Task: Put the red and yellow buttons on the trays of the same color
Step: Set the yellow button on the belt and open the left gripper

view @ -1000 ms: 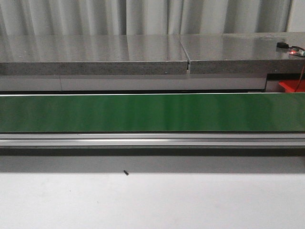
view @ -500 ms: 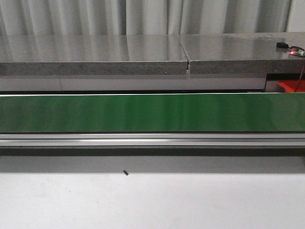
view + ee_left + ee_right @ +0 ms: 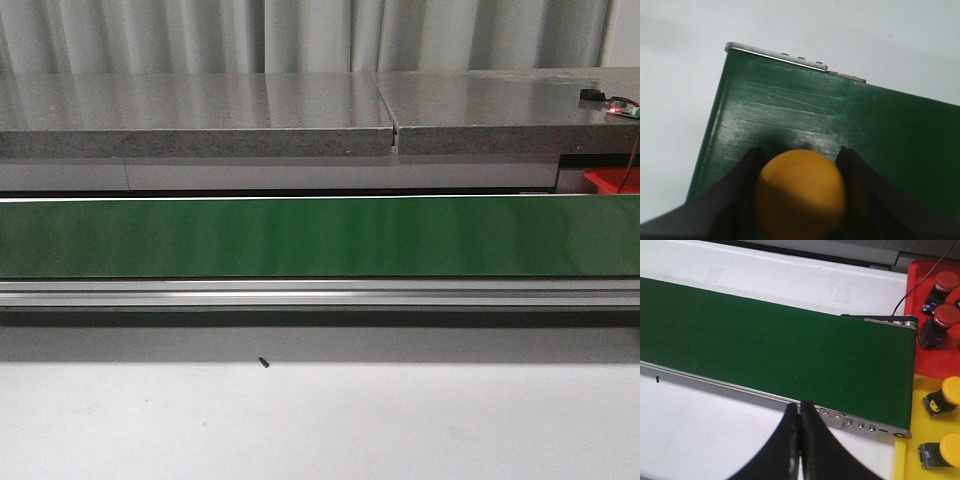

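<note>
In the left wrist view my left gripper (image 3: 800, 160) is shut on a yellow button (image 3: 801, 192), held just over the end of the green conveyor belt (image 3: 840, 120). In the right wrist view my right gripper (image 3: 800, 412) is shut and empty above the belt's near rail. A red tray (image 3: 930, 320) holds two red buttons (image 3: 946, 316) and a yellow tray (image 3: 920, 425) holds two yellow buttons (image 3: 946, 399) past the belt's end (image 3: 790, 350). The front view shows the belt (image 3: 320, 237) bare, with neither gripper in it.
A grey stone counter (image 3: 300, 110) runs behind the belt, with a small lit device and red wire (image 3: 612, 105) at its right. A red object (image 3: 612, 180) shows at the far right. A small dark speck (image 3: 264, 362) lies on the white table (image 3: 320, 420).
</note>
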### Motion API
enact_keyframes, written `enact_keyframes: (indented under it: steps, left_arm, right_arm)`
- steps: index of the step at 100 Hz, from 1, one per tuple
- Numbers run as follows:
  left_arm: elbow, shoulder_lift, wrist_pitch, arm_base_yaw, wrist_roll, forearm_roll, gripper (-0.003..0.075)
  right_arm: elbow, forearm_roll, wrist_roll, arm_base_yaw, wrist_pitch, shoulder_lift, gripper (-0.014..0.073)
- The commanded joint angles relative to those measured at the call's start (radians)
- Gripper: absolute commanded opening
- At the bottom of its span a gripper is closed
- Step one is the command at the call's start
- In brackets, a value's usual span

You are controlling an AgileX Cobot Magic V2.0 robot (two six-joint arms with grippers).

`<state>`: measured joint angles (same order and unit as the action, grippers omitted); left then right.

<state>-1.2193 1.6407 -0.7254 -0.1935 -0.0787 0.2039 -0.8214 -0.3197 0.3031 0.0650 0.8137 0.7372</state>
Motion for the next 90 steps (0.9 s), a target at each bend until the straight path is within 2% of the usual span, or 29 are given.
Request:
enact_keyframes:
  steps: [1, 11, 18, 42, 56, 64, 90]
  left_arm:
    - [-0.021, -0.026, 0.054, 0.007, 0.0, 0.016, 0.0073]
    - [-0.019, -0.022, 0.059, 0.007, -0.001, 0.014, 0.0081]
    - [-0.019, -0.022, 0.059, 0.007, -0.005, 0.014, 0.0115]
    - [-0.019, -0.022, 0.051, 0.007, -0.008, 0.016, 0.0384]
    - [-0.019, -0.032, 0.047, 0.009, -0.053, 0.058, 0.0482]
    - [-0.019, -0.044, 0.049, 0.009, -0.079, 0.104, 0.0505]
    - [-0.054, -0.095, 0.058, 0.009, -0.079, 0.121, 0.0506]
  right_arm:
    - [-0.024, -0.014, 0.003, 0.001, -0.055, -0.004, -0.0069]
    - [-0.024, -0.014, 0.003, 0.001, -0.055, -0.004, -0.0069]
    - [-0.024, -0.014, 0.003, 0.001, -0.055, -0.004, -0.0069]
    - [-0.024, -0.014, 0.003, 0.001, -0.055, -0.004, -0.0069]
    - [-0.024, -0.014, 0.003, 0.001, -0.055, -0.004, -0.0069]
    - [-0.024, -0.014, 0.003, 0.001, -0.055, -0.004, -0.0069]
    - [-0.024, -0.014, 0.003, 0.001, -0.055, -0.004, -0.0069]
